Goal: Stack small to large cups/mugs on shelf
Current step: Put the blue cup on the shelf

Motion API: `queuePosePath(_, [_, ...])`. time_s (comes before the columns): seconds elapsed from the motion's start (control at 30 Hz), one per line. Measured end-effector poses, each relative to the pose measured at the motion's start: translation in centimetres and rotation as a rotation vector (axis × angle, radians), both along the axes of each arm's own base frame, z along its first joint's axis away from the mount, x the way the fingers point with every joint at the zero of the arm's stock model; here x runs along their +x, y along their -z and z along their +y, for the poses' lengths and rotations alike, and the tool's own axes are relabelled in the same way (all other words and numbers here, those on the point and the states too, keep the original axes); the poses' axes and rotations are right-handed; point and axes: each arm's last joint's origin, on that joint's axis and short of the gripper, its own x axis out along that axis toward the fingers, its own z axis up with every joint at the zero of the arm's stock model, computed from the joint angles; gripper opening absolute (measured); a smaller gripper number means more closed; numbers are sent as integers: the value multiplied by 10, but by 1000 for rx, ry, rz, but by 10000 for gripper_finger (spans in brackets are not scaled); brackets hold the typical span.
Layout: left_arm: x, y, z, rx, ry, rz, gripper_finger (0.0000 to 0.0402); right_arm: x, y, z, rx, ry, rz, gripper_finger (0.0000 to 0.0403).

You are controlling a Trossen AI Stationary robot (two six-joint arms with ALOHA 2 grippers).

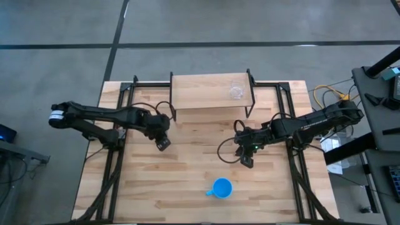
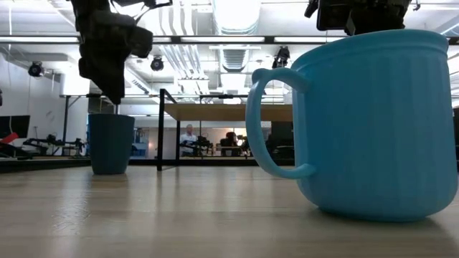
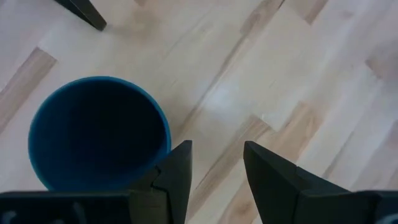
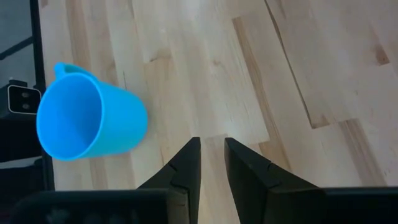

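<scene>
The small clear glass (image 1: 236, 90) stands upright on the light-wood shelf (image 1: 200, 94) near its right end. The dark navy cup (image 3: 99, 134) (image 2: 111, 143) stands upright on the tabletop; in the high view my left arm hides it. My left gripper (image 3: 217, 158) (image 1: 164, 143) hovers open just above it, the cup's rim beside one finger and outside the gap. The bright blue mug (image 1: 221, 187) (image 4: 87, 121) stands near the table's near edge with its handle (image 2: 272, 122) pointing left. My right gripper (image 4: 212, 149) (image 1: 247, 160) hangs above bare table, its fingers a narrow gap apart.
The shelf's thin black legs (image 1: 173, 115) stand on the far half of the table. Black frame rails (image 1: 115, 156) run along both sides of the table. Bare wood (image 1: 200, 150) lies between the two grippers and the mug. Cables (image 1: 328, 94) lie beyond the right edge.
</scene>
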Motion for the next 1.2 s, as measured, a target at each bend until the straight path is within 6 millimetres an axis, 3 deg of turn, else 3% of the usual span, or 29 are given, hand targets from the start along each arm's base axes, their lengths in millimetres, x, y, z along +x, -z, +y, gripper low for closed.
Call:
queuePosePath(0.5, [5,14,5,94,-39,102,132,1,-1,0,3,0,-12,68])
queuePosePath(0.87, [16,39,10,108,-30,230,129,1,-1,0,2,-2,-16,68])
queuePosePath(0.97, [20,44,11,119,9,257,99,1,-1,0,2,-2,-17,68])
queuePosePath(1.1, [23,46,13,129,40,273,18,1,-1,0,2,-2,-16,68])
queuePosePath(1.2, [24,46,13,129,38,277,5,1,-1,0,2,-2,-16,68])
